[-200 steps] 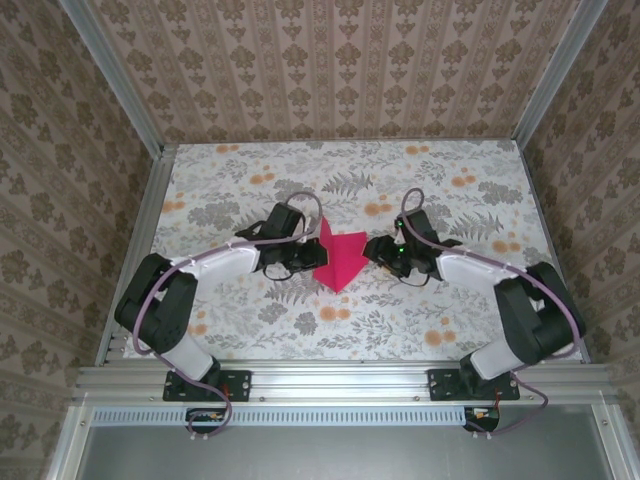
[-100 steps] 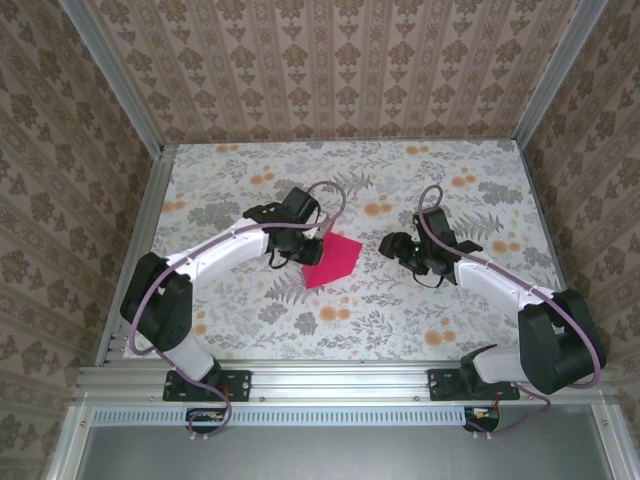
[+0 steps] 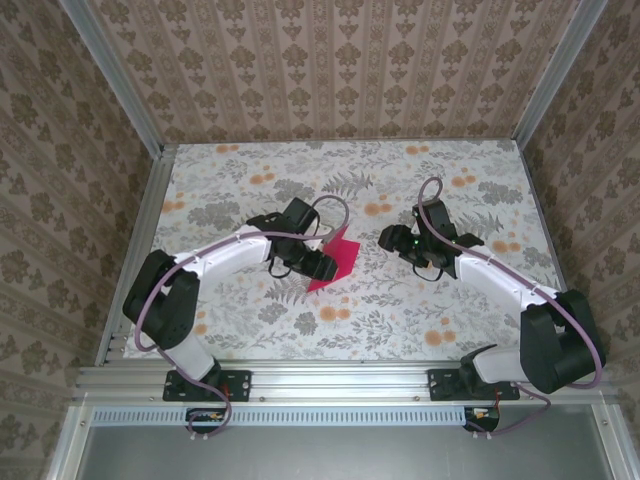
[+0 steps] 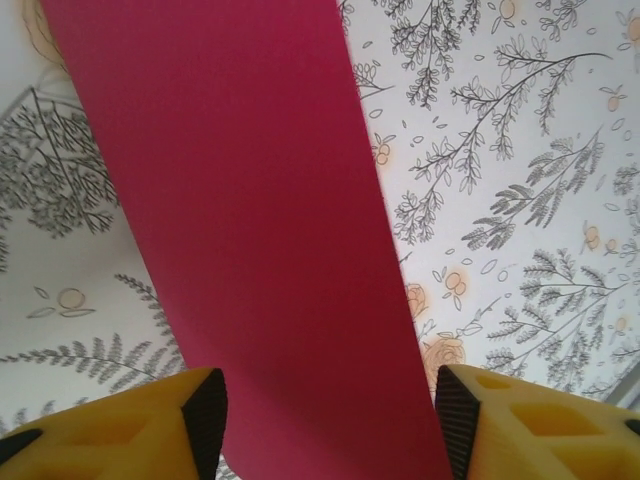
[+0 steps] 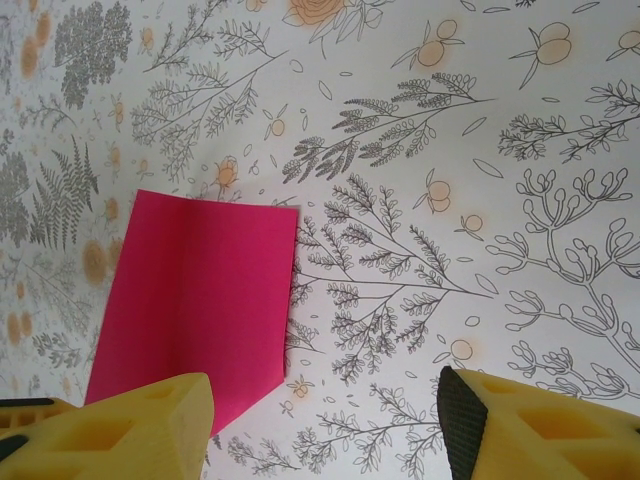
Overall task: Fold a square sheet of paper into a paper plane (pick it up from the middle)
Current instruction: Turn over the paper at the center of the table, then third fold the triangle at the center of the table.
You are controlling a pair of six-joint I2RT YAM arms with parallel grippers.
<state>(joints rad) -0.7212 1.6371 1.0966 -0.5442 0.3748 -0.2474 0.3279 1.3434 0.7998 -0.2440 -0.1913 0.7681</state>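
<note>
My left gripper [image 3: 320, 262] has its jaws apart, and on its wrist camera the yellow fingers [image 4: 120, 430] stand to either side of the paper [image 4: 250, 200] – the magenta strip runs up between them and away ahead of the gripper, nearly as wide as the gap itself. I cannot tell whether either finger touches an edge. From above, the paper [image 3: 340, 262] lies on the flowered tablecloth [image 3: 400, 310] right at that gripper's tips, on the side facing the other arm. My right gripper [image 3: 388, 238] is also spread open with nothing between its fingers [image 5: 520, 430], just bare cloth [image 5: 450, 200]. From its wrist camera the paper [image 5: 195, 290] sits ahead and off to the left of the gap – folded, one flap standing up, with a crease running through it and one corner cut to a slant, apart from that gripper.
</note>
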